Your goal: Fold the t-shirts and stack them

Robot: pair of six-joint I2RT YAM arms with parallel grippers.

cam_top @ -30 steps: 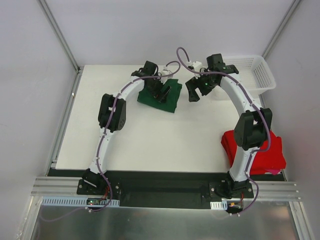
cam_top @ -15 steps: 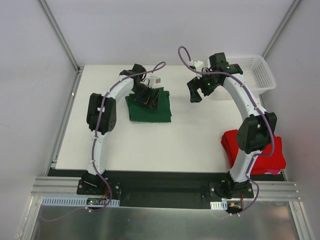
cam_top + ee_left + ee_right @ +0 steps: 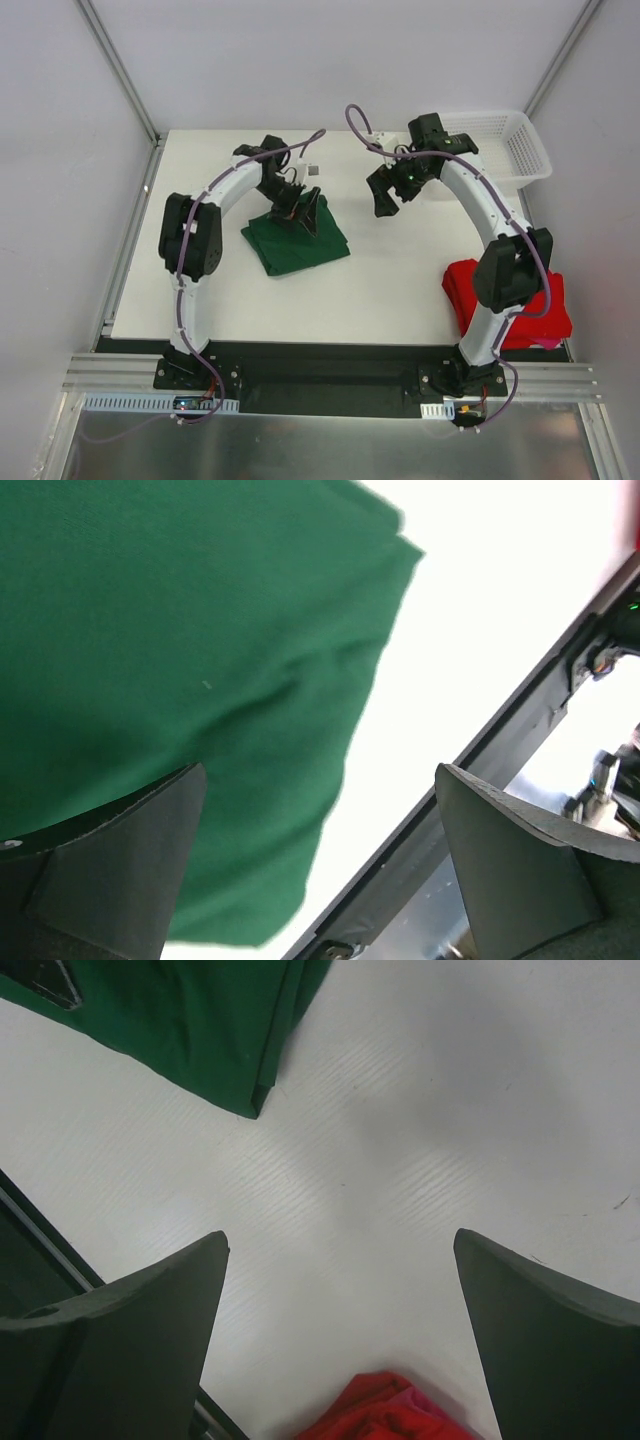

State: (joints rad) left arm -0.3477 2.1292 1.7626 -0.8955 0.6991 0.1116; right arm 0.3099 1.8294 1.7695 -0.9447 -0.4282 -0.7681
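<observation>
A folded dark green t-shirt lies left of the table's middle, turned at an angle. My left gripper is open over its far edge. In the left wrist view the green t-shirt fills the upper left. The left gripper has one finger over the cloth and the other past its edge. A folded bright red t-shirt lies at the near right corner, partly behind the right arm. My right gripper hangs open above bare table, with the green t-shirt and red t-shirt at its view's edges.
A white mesh basket stands at the far right corner, behind the right arm. The white table ends at a black rail along the near edge, where both arm bases are bolted.
The green t-shirt has slid toward the near left and turned, moving together with my left gripper. The right gripper has shifted slightly toward the near edge. The red t-shirt has stayed put.
</observation>
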